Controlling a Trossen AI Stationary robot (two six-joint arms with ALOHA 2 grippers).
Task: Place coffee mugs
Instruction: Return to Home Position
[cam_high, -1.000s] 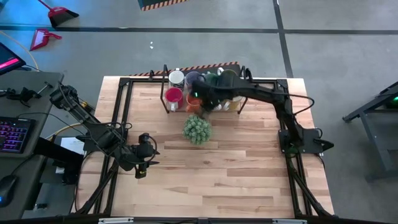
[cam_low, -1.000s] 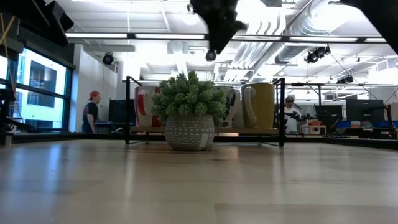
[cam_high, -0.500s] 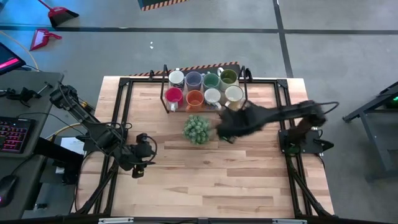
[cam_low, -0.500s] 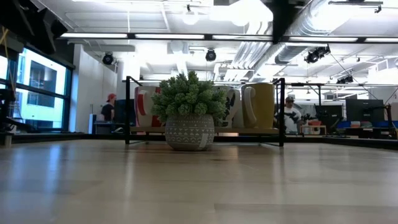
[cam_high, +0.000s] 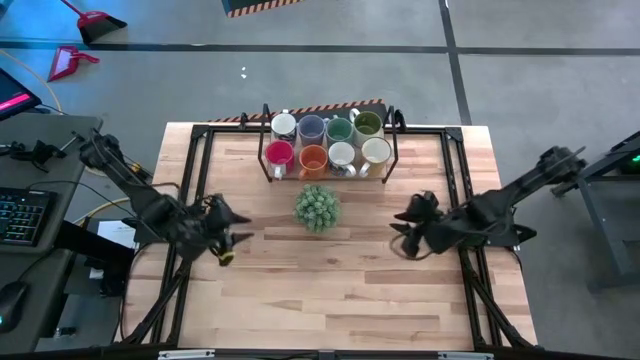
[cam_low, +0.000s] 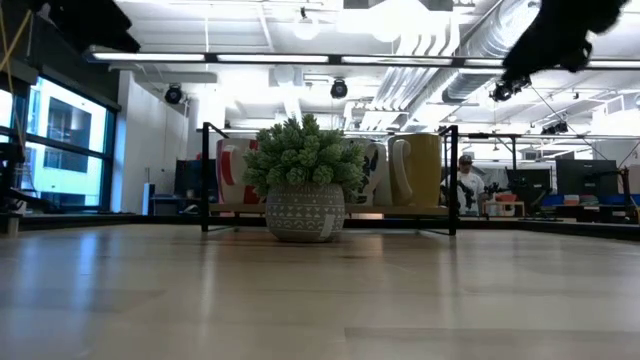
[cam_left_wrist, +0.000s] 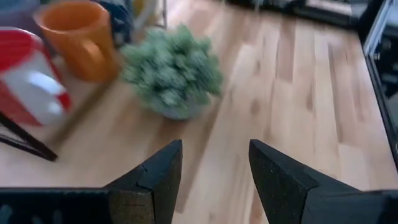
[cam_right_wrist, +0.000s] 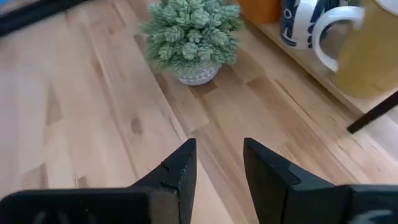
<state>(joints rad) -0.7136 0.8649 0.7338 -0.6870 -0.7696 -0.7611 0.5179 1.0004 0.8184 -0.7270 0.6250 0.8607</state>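
Eight coffee mugs stand in two rows in a black frame rack (cam_high: 328, 142) at the table's far edge: white, pale blue and two green behind; red (cam_high: 279, 154), orange (cam_high: 313, 157), white and cream (cam_high: 376, 151) in front. My left gripper (cam_high: 240, 226) is open, left of the plant and empty. In its wrist view (cam_left_wrist: 214, 174) the red mug (cam_left_wrist: 25, 81) and orange mug (cam_left_wrist: 78, 37) show ahead. My right gripper (cam_high: 403, 228) is open, right of the plant and empty. Its wrist view (cam_right_wrist: 219, 168) shows a white-and-blue mug (cam_right_wrist: 311, 25).
A round spiky green plant (cam_high: 317, 207) in a patterned pot stands in front of the rack, between the two grippers, and hides the rack's middle in the low view (cam_low: 305, 185). Black frame rails (cam_high: 198, 180) run along the table's left and right sides. Bare wood lies near the table's near edge.
My right gripper has drawn back from above the rack's mugs, passing the plant's right side, toward the table's near right, and now hovers well above the table, inside the right rail. My left gripper has shifted a little toward the far edge. The mugs have stayed in place.
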